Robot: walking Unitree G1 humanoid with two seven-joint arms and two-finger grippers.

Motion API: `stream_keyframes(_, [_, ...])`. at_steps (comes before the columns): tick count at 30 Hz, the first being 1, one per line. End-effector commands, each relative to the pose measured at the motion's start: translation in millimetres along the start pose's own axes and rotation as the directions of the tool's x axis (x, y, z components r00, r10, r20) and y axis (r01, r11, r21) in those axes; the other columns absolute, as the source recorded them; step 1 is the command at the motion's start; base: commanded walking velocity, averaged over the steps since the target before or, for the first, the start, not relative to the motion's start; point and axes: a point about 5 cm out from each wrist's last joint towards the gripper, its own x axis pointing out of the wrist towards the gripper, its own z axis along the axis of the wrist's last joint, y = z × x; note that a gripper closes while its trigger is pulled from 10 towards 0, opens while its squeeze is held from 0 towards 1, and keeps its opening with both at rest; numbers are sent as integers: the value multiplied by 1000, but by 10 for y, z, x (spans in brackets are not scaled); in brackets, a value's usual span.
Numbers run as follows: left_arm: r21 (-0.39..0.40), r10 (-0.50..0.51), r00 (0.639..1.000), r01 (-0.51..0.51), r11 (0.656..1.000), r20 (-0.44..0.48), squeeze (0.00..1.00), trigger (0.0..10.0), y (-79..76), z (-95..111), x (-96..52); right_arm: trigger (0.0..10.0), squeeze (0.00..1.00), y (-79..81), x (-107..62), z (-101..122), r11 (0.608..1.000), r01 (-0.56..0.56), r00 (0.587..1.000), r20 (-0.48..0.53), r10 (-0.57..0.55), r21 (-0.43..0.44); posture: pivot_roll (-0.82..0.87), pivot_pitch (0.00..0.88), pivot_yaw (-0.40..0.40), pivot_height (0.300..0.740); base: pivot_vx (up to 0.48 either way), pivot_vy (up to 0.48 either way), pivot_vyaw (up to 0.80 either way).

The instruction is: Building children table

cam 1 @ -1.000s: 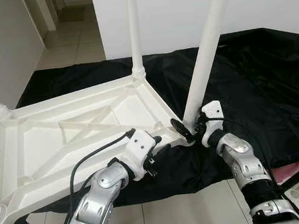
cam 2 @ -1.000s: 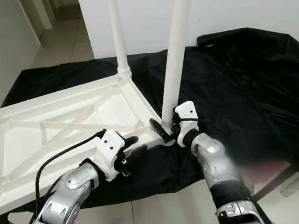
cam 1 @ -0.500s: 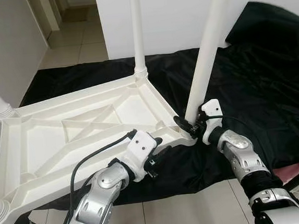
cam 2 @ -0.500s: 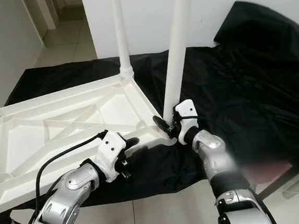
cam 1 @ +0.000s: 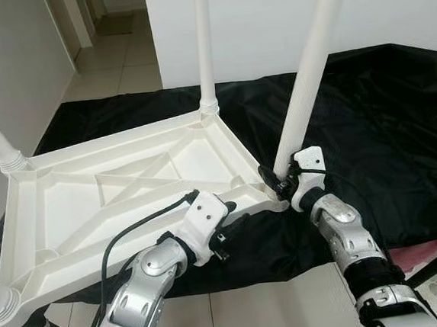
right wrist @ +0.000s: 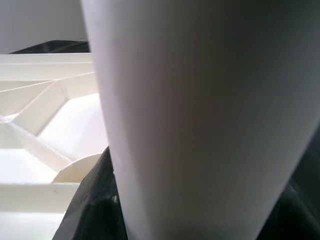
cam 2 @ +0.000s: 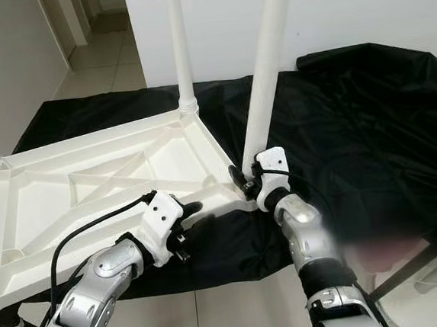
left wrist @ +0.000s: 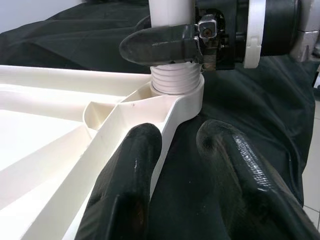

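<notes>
One upturned white tabletop on black cloth, four legs standing; right tool pinches the near-corner leg; left tool, fingers spread, straddles the tabletop's edge.

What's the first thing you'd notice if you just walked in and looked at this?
A white upside-down table lies on a black cloth, its legs poking straight up. The right gripper is clamped around the base of the nearest leg, where it screws into the corner. The left gripper straddles the table's edge just beside that corner.
</notes>
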Motion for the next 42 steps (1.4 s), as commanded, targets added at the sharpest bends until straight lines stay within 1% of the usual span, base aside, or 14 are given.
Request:
stream_keyframes(1, [-11, -16, 1000, 16, 1000, -3, 0, 10000, -22, -11, -7, 10000, 0, -33, -98, -175, 993, 108, 991, -88, -105, 36, -31, 22, 37, 740, 0, 0, 0])
stream_keyframes(7, [-18, -20, 1000, 20, 1000, 1, 0, 10000, -32, -11, 20, 10000, 0, 268, -183, -192, 957, 278, 957, -115, -267, 88, -41, 23, 37, 740, 0, 0, 0])
stream_keyframes(14, [-19, -23, 1000, 23, 1000, 4, 0, 10000, -31, -11, 30, 10000, 0, 394, -269, -181, 895, 432, 899, -137, -417, 111, -43, 22, 35, 740, 0, 0, 0])
stream_keyframes(19, [-22, -15, 1000, 15, 1000, 5, 0, 10000, -23, -9, 27, 10000, 0, 499, -280, -79, 896, 404, 915, -93, -394, 184, -35, 21, 30, 740, 0, 0, 0])
stream_keyframes(22, [-29, -11, 1000, 11, 1000, 5, 0, 10000, -16, -14, 14, 10000, 0, 444, -311, -4, 913, 353, 935, -39, -352, 206, -39, 24, 35, 740, 0, 0, 0])
stream_keyframes(23, [-26, -13, 1000, 13, 1000, 4, 0, 10000, -15, -14, 11, 10000, 110, 413, -320, 16, 925, 323, 945, -21, -325, 199, -39, 25, 35, 740, 0, 0, 0])
stream_keyframes(26, [-24, -16, 1000, 16, 1000, 3, 0, 10000, -15, -14, 9, 10000, 110, 394, -325, 26, 932, 306, 951, -13, -309, 192, -39, 25, 35, 740, 0, 0, 0])
stream_keyframes(27, [-22, -18, 1000, 18, 1000, 4, 0, 10000, -12, -11, 13, 10000, 1000, 365, -319, 43, 944, 273, 960, 5, -279, 186, -42, 22, 39, 740, 0, 0, 0])
stream_keyframes(33, [-23, -17, 1000, 17, 1000, 7, 0, 10000, 5, -6, 22, 10000, 1000, 299, -315, 67, 966, 209, 976, 32, -216, 151, -43, 16, 36, 740, 0, 0, 0])
stream_keyframes(38, [-20, -20, 1000, 20, 1000, 6, 0, 10000, 1, -5, 14, 10000, 1000, 160, -348, 30, 987, 136, 989, 39, -139, 83, -41, 11, 36, 740, 0, 0, 0])
stream_keyframes(39, [-19, -20, 1000, 20, 1000, 5, 0, 10000, 2, -8, 12, 10000, 906, 114, -350, 24, 992, 103, 993, 43, -106, 69, -43, 10, 38, 740, 0, 0, 0])
stream_keyframes(40, [-19, -20, 1000, 20, 1000, 5, 0, 10000, 2, -8, 12, 10000, 906, 114, -350, 24, 992, 103, 993, 43, -106, 69, -43, 10, 38, 740, 0, 0, 0])
stream_keyframes(41, [-19, -21, 1000, 21, 1000, 3, 0, 10000, 6, -11, 12, 10000, 133, 86, -347, 24, 995, 81, 995, 46, -84, 61, -45, 8, 42, 740, 0, 0, 0])
stream_keyframes(42, [-19, -21, 1000, 21, 1000, 3, 0, 10000, 6, -11, 12, 10000, 133, 86, -347, 24, 995, 81, 995, 46, -84, 61, -45, 8, 42, 740, 0, 0, 0])
